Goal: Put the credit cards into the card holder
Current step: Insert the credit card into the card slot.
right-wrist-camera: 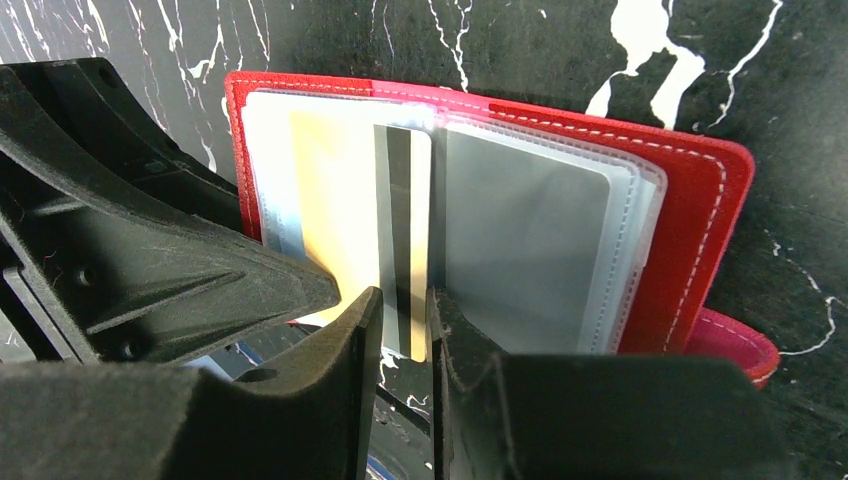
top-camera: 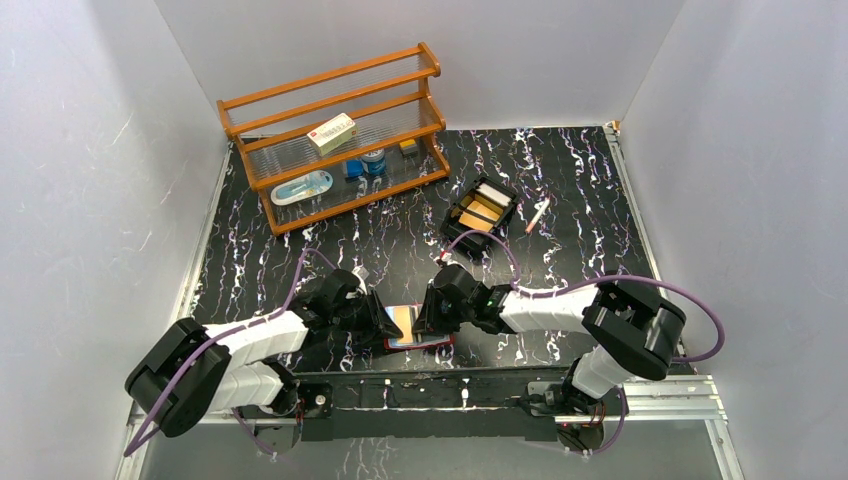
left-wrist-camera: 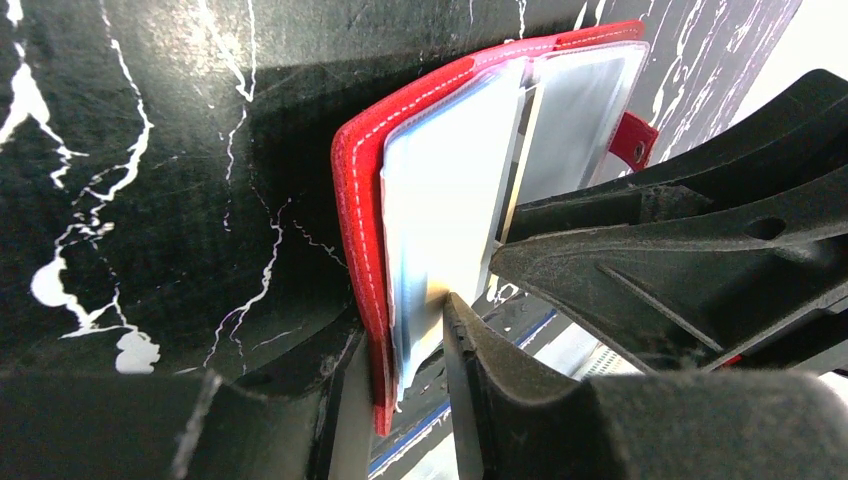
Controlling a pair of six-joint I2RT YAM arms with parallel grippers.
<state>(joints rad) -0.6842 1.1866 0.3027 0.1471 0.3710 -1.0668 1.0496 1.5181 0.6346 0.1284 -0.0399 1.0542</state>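
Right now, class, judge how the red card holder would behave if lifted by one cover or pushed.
Probably floppy: the card holder hinges at its fold and its clear sleeves fan apart. Likely light and apt to slide if pushed, being thin and flat; the left gripper grips its edge.

top cam high and behind, looking down on the table point(top-camera: 580, 200), wrist cams up close from opposite sides, all sharing the card holder point(top-camera: 425, 340)

table point(top-camera: 575, 180): black marbled | on it: wooden rack point(top-camera: 340, 140), black tray point(top-camera: 480, 213), pen point(top-camera: 538, 214), card holder point(top-camera: 415, 330)
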